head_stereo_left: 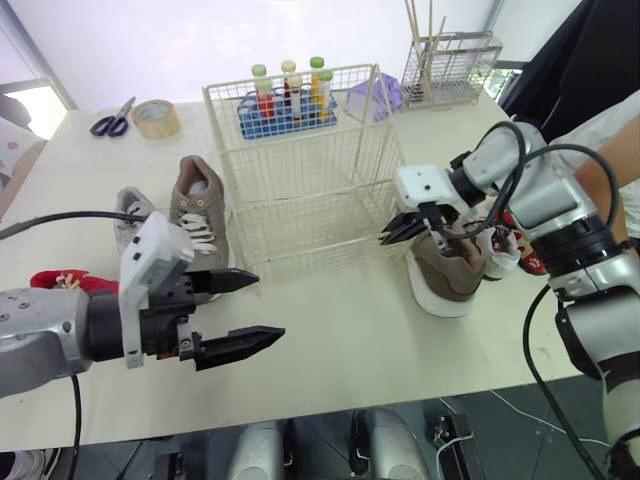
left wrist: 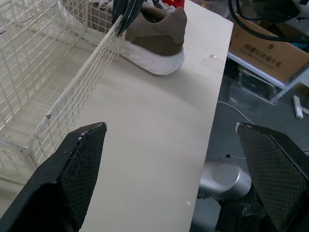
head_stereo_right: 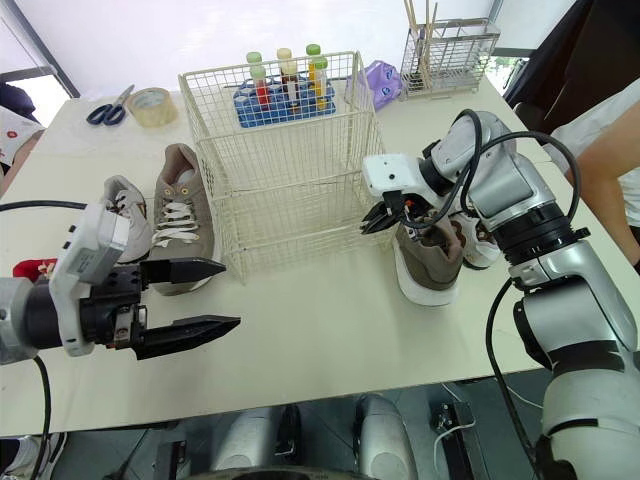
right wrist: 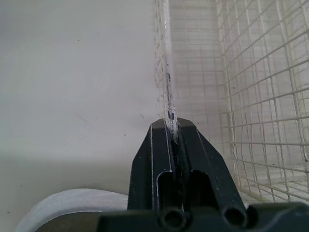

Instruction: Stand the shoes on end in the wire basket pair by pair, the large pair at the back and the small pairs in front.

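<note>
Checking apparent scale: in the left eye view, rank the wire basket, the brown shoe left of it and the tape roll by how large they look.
1. wire basket
2. brown shoe
3. tape roll, lying farther back.

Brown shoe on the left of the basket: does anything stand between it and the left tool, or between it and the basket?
Nothing visible does. The left tool hovers open just before the brown shoe, bare table between. The shoe lies beside the wire basket, whose front edge the right tool pinches.
</note>
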